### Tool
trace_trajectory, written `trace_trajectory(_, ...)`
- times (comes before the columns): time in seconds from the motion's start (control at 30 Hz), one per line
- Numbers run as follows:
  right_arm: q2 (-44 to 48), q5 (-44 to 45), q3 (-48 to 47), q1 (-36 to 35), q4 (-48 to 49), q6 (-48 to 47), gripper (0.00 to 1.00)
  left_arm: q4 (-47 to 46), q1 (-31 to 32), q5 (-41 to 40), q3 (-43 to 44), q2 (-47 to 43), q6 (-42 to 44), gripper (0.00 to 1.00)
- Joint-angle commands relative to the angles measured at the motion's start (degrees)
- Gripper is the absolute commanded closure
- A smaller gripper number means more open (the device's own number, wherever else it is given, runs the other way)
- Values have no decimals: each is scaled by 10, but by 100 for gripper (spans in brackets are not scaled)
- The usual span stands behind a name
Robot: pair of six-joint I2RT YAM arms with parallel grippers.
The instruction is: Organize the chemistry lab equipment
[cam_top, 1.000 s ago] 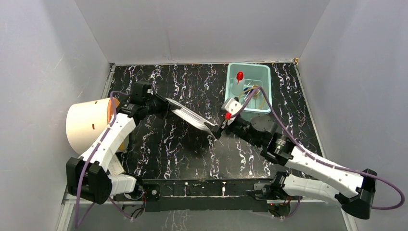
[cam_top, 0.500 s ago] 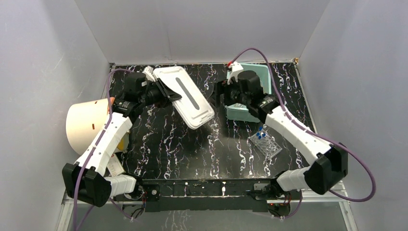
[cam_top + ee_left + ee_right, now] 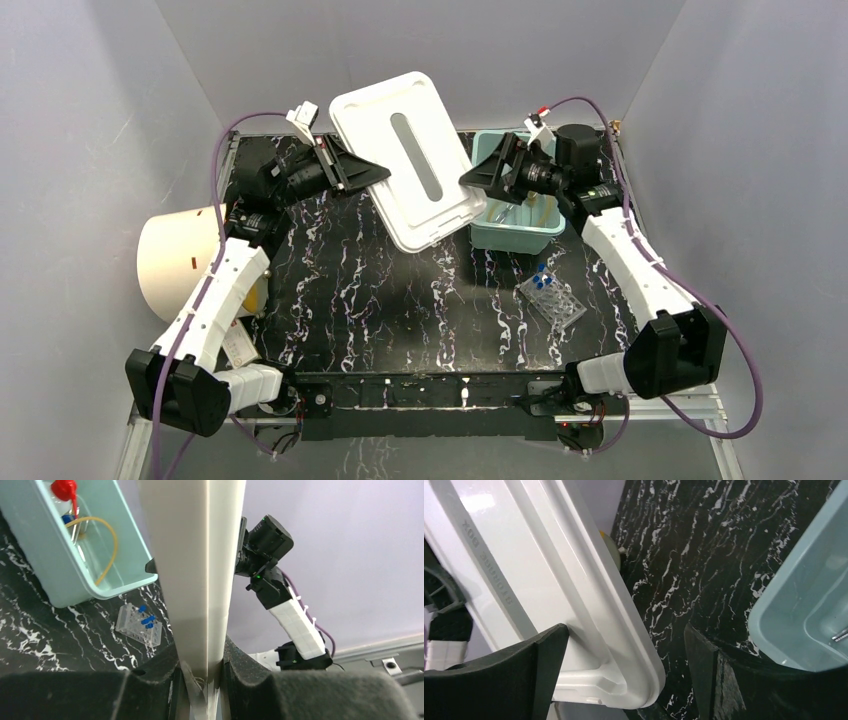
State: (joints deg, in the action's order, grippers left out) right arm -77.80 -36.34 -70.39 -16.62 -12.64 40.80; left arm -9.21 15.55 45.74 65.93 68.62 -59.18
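Currently left gripper (image 3: pixel 350 172) clamped on white lid (image 3: pixel 445 185); right gripper (image 3: pixel 487 172) wide; clear tube rack (image 3: pixel 553 300) holds blue-capped tubes (image 3: pixel 541 282).

The teal bin (image 3: pixel 515 238) is smooth, faintly shiny plastic, the white lid (image 3: pixel 410 160) beside the bin glossy moulded plastic, the rack (image 3: pixel 553 302) near the bin clear plastic, and the bench (image 3: pixel 400 310) black, white-veined, marble-look, slightly glossy.

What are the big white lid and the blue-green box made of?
The white lid looks like smooth, slightly glossy plastic: it has a moulded rim, raised lettering and a soft shine. The blue-green box is probably plastic too, smooth, with thin walls and rounded corners.
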Motion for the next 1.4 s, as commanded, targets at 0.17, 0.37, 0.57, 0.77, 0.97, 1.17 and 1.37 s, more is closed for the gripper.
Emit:
trace_trajectory(0.17, 65, -121, 20, 27, 201, 126, 6, -188, -2, 123, -22, -19, -102, 100)
trace_trajectory(0.37, 64, -174, 29, 31, 316, 217, 25, -156, -2, 131, -17, -21, -70, 100)
trace_trajectory(0.57, 68, -169, 33, 31, 342, 248, 67, -164, -2, 138, -26, -22, -70, 100)
trace_trajectory(0.77, 85, -130, 52, 35, 340, 255, 91, -116, -2, 105, -20, -21, -33, 25)
trace_trajectory(0.97, 91, -102, 86, 82, 304, 251, 99, 9, -3, 24, -6, -14, 30, 6)
trace_trajectory(1.17, 102, -75, 102, 149, 266, 240, 99, 136, -10, -66, 3, -2, 73, 4)
trace_trajectory(1.37, 104, -45, 112, 237, 197, 190, 100, 177, -10, -83, -24, -9, 84, 4)
